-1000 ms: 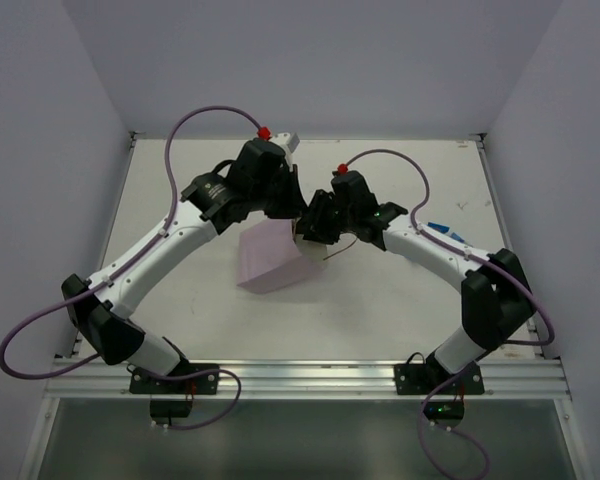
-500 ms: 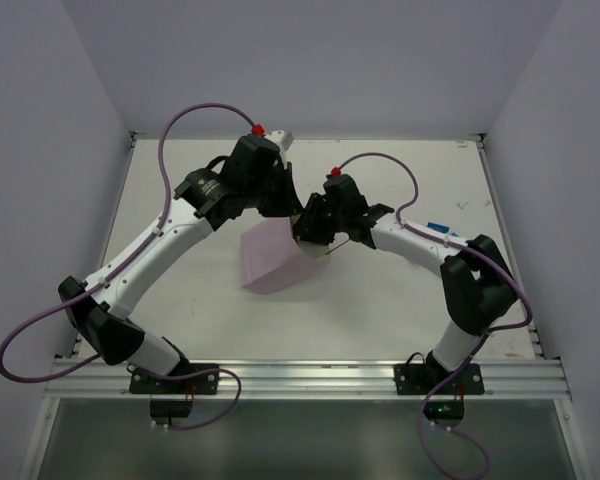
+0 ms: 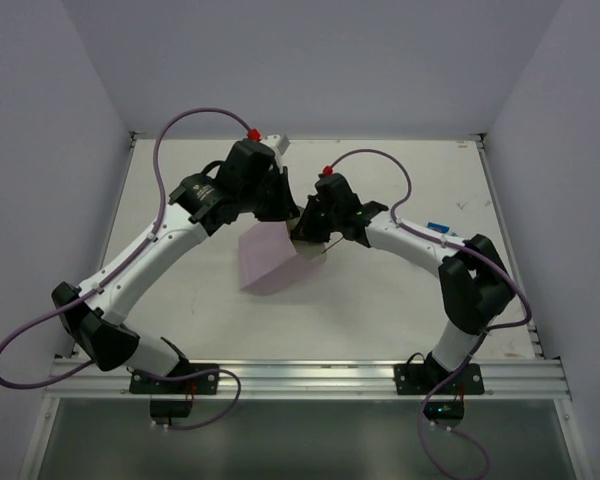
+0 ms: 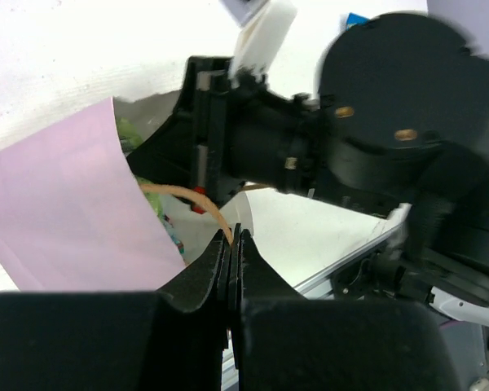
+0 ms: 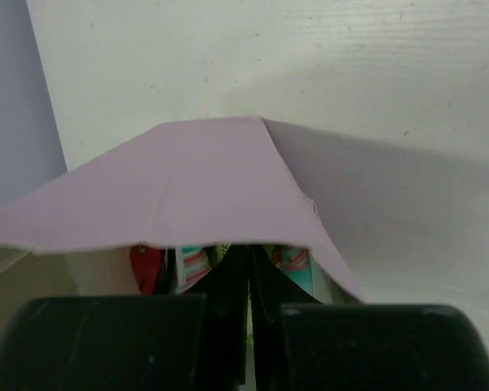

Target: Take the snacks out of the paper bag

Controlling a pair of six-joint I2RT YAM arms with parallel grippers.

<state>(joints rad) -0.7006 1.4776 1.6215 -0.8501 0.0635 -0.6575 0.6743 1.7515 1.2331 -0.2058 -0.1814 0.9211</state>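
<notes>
The pale lilac paper bag (image 3: 273, 259) lies tilted on the table with its mouth toward both grippers. My left gripper (image 4: 235, 236) is shut on the bag's brown cord handle (image 4: 197, 198) and holds the mouth up. My right gripper (image 5: 249, 281) reaches into the mouth under the bag's upper wall (image 5: 187, 183), shut, with a sliver of a light green snack (image 5: 249, 330) between its fingers. Inside the bag beside the fingers sit a red packet (image 5: 147, 267), a striped pink-teal one (image 5: 194, 265) and a teal one (image 5: 295, 262). In the top view the right gripper (image 3: 306, 236) meets the bag's far corner.
A small blue packet (image 3: 438, 228) lies on the table behind the right arm. The left arm (image 3: 170, 240) arches over the table's left half, and the right arm (image 3: 420, 250) crosses the right half. Grey walls close off the back and sides.
My right gripper has pushed left into the bag's mouth and closed from half open to shut. The left arm has shifted slightly left, still holding the handle.
</notes>
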